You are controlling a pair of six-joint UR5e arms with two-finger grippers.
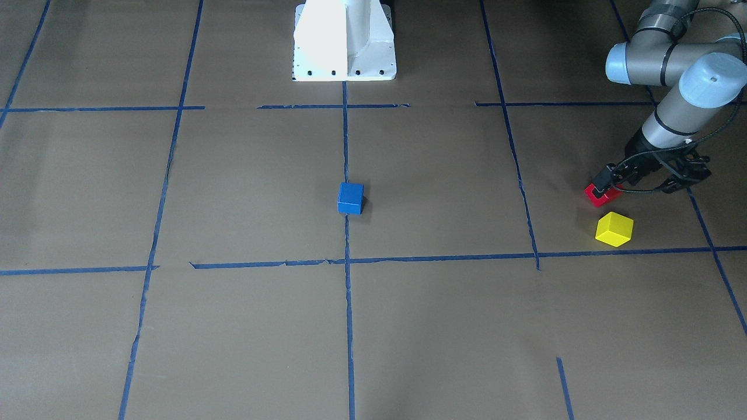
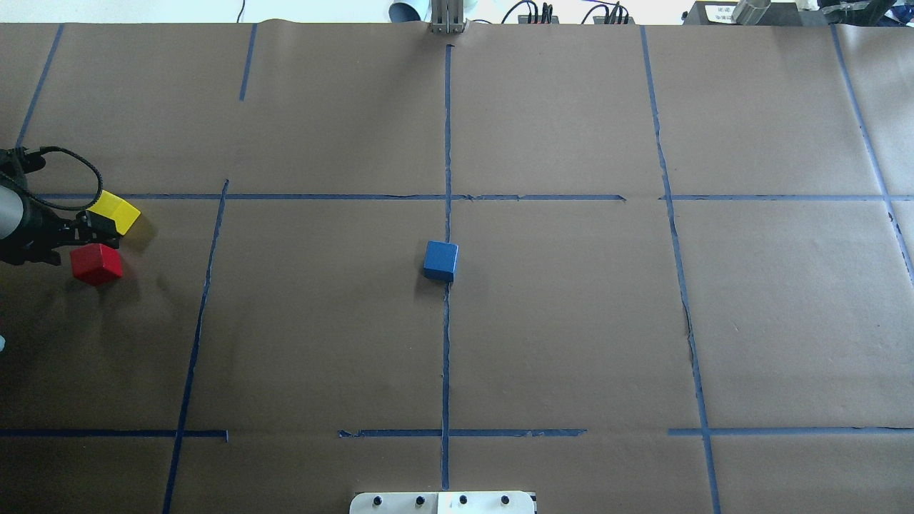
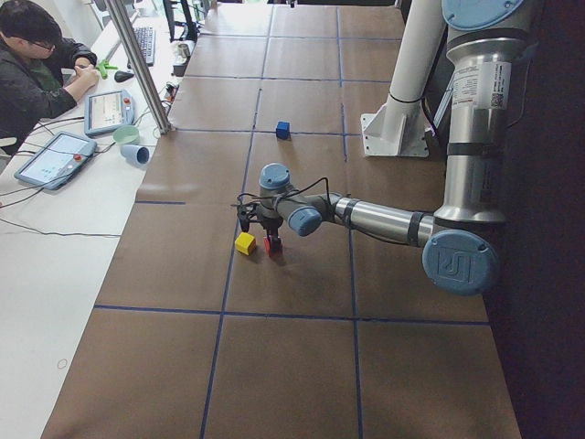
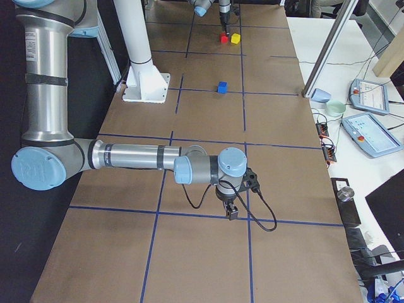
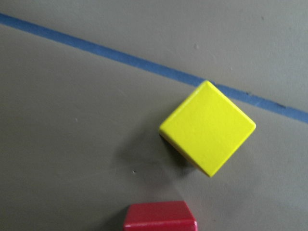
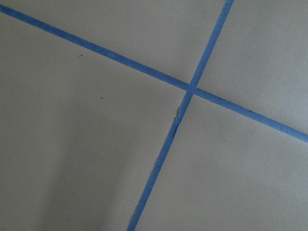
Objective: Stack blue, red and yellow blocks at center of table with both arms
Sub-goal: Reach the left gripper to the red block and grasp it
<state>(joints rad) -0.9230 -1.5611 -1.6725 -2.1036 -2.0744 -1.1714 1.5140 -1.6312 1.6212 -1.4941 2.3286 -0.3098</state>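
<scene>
The blue block (image 1: 350, 198) sits on the centre tape line, also in the overhead view (image 2: 440, 260). The red block (image 1: 604, 196) and the yellow block (image 1: 614, 228) are close together at the table's end on my left side. My left gripper (image 1: 601, 188) is open at the red block (image 2: 96, 264), just above the paper. The left wrist view shows the yellow block (image 5: 207, 127) lying free, with the red block's top (image 5: 160, 217) at the bottom edge. My right gripper (image 4: 231, 214) hangs low over a tape crossing, far from the blocks; I cannot tell whether it is open.
Brown paper with blue tape lines (image 2: 446, 143) covers the table. The white robot base (image 1: 344, 41) stands at mid-edge. A side bench holds tablets (image 3: 55, 157) and cups (image 3: 135, 152), and an operator (image 3: 32, 64) sits there.
</scene>
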